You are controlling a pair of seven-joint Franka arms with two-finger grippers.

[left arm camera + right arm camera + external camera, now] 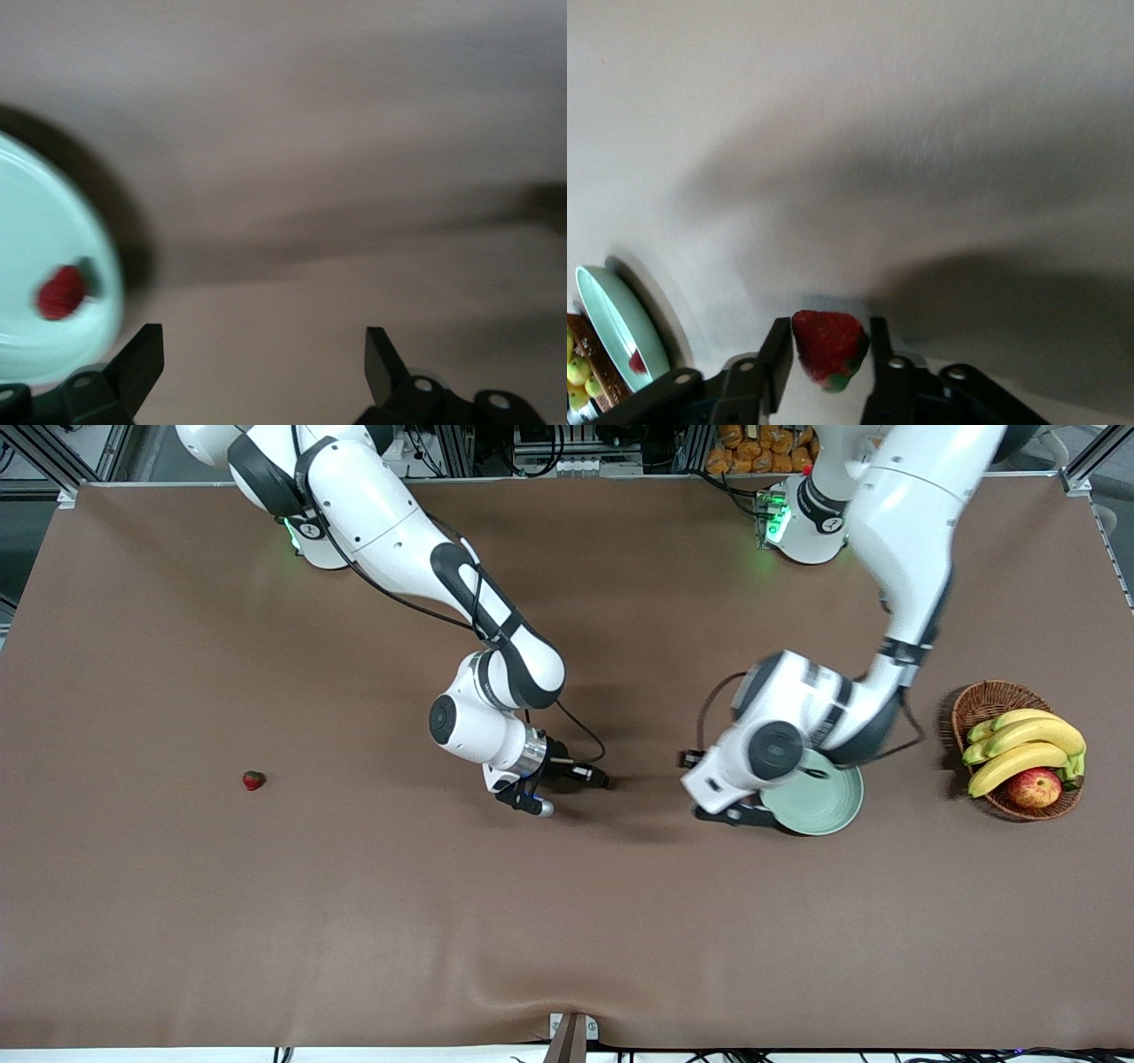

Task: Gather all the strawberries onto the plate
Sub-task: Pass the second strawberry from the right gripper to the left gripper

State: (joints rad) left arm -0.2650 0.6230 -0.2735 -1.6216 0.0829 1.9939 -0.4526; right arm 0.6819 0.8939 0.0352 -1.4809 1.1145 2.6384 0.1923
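A brown table (266, 921) fills the frame, with one strawberry (253, 780) lying at mid-left. At center the right gripper (567, 788) pinches a second strawberry (828, 347). Right of center the left gripper (709, 802), fingers apart, hangs by the plate (828, 810) holding a third berry (62, 292), and a fruit basket (983, 704) sits at far right.

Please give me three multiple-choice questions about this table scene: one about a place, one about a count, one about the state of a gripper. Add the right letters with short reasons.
1. Where is the loose strawberry on the table?
A. toward the right arm's end
B. in the basket
C. under the plate

2. How many strawberries lie in the plate?
A. none
B. one
C. three

3. What is the right gripper doing?
A. open, empty
B. shut on a strawberry
C. shut on a banana

Answers: 1 A, it lies alone on the cloth at that end. 2 B, the left wrist view shows a single berry there. 3 B, the held strawberry sits between its fingers.
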